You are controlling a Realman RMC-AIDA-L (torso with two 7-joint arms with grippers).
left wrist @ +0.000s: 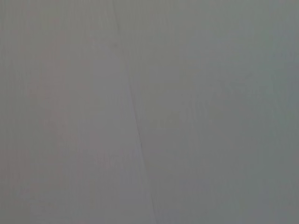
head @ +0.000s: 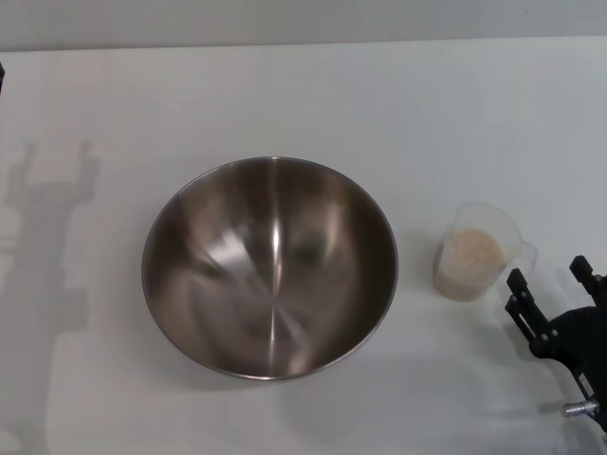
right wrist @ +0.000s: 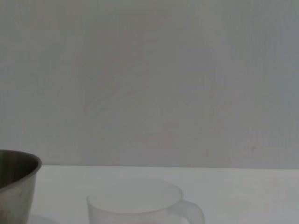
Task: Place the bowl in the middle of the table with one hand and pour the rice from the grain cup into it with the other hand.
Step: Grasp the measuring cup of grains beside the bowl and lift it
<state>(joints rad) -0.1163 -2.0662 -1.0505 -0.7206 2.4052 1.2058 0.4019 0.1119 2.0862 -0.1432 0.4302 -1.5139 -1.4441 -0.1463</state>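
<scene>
The large steel bowl stands empty and upright in the middle of the white table. The clear grain cup stands to its right, apart from it, with pale rice inside and its handle pointing right. My right gripper is open and empty, just right of the cup's handle and a little nearer to me, not touching it. The right wrist view shows the cup close ahead and the bowl's rim beside it. My left gripper is out of view.
A shadow of the left arm falls on the table left of the bowl. The left wrist view shows only a plain grey surface. A grey wall runs behind the table's far edge.
</scene>
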